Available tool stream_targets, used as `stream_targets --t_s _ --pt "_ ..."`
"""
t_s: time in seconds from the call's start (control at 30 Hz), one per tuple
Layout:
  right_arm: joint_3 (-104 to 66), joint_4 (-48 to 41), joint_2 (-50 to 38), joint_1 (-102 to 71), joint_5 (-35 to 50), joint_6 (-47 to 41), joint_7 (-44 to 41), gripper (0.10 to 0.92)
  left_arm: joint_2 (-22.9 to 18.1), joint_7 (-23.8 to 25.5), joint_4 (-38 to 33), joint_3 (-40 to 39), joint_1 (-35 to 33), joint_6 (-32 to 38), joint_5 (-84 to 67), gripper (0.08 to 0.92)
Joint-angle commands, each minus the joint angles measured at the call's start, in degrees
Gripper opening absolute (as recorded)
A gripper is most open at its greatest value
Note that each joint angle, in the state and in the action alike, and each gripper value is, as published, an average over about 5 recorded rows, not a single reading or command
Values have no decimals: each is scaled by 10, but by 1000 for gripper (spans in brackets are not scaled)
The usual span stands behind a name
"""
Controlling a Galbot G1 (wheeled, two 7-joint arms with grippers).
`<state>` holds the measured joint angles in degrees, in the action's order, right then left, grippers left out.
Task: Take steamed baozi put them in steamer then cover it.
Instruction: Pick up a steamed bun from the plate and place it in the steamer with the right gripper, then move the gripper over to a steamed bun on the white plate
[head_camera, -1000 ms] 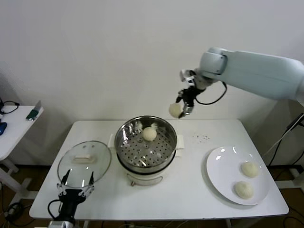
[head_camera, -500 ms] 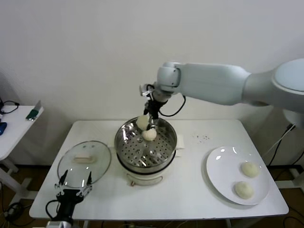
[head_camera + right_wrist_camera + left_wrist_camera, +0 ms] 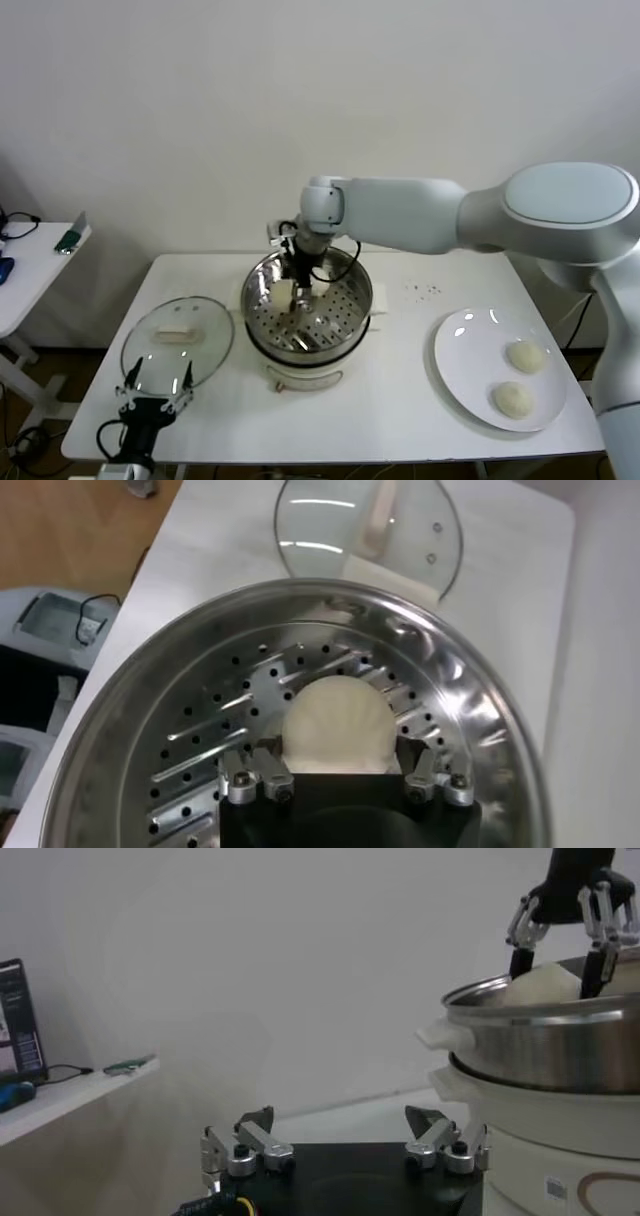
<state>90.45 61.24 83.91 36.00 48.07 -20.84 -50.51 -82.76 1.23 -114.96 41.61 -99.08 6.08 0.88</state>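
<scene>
Steel steamer [image 3: 480,730] holds the right gripper [image 3: 340,770] — fingers clasping a half-hidden baozi [image 3: 335,720]; left gripper [image 3: 158,385] spread.

Shiny perforated metal steamer [image 3: 300,710], clear glass cover [image 3: 365,525]

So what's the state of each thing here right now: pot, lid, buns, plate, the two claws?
Steamer: uncovered.
Lid: off, lying flat on the table beside the steamer.
Bun: gripped, low inside the steamer.
Plate: holds two buns.
Right gripper: around the bun.
Left gripper: open, idle at the table's near edge by the lid.
</scene>
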Motion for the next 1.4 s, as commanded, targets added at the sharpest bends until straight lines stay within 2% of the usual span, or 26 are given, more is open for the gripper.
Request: stream_targets --t_s 0.03,0.2,0.37,0.53,0.67,0.9,1.17,1.4 --pt "-2 -11 14 -33 -16 -2 3 729 0 1 5 0 3 2 1 823" --pt "-7 -9 6 -31 -22 -2 2 744 1 2 8 5 3 4 -2 823" --pt "-12 -1 -3 -27 -26 -2 1 811 1 2 12 5 4 5 -3 823" --pt "-21 19 -29 7 -27 3 -9 822 2 1 13 4 5 4 -2 823" --pt "-10 66 -79 71 -28 22 -39 823 3 0 13 6 5 4 -3 823" --pt "53 191 -224 197 -32 59 -86 823 4 -1 16 9 5 4 -5 823" --pt "46 297 -417 162 -160 59 -102 823 0 -11 5 8 6 -10 -5 823" --pt "20 327 -546 76 -302 77 -119 823 2 -10 0 16 -3 -8 -3 823"
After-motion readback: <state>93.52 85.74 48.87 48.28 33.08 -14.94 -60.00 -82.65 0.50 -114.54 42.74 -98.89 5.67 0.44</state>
